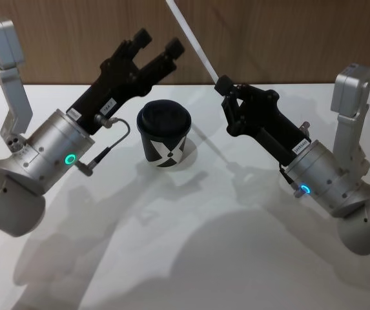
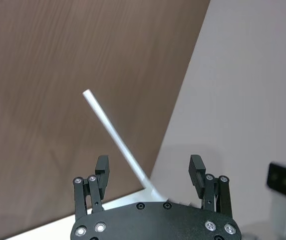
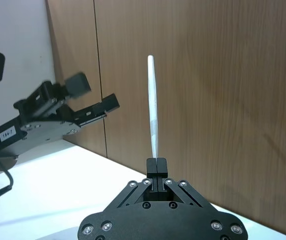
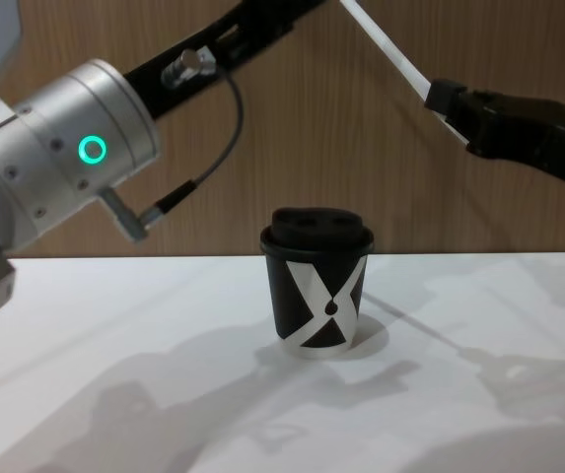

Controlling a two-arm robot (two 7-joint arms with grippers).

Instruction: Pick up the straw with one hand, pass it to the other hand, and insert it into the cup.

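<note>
White straw (image 1: pixel 191 35) against a brown wood-grain wall (image 1: pixel 281 39). The cup (image 1: pixel 165 137) is black with a white X-like pattern, black lid and white base. Left pincer (image 1: pixel 159 41) and right pincer (image 1: pixel 223 85) are black. Left wrist (image 1: pixel 46 145) and right wrist (image 1: pixel 323 169) are silver, with glowing green-blue rings. White tabletop (image 1: pixel 172 252).

The cup (image 4: pixel 317 296) looked matt black paper, its lid (image 4: pixel 317 229) smooth plastic. Beneath it lay a smooth, faintly glossy white table (image 4: pixel 164 394); behind it, grained wood panelling (image 4: pixel 292 128); above it, a smooth plastic straw (image 4: pixel 390 46).
</note>
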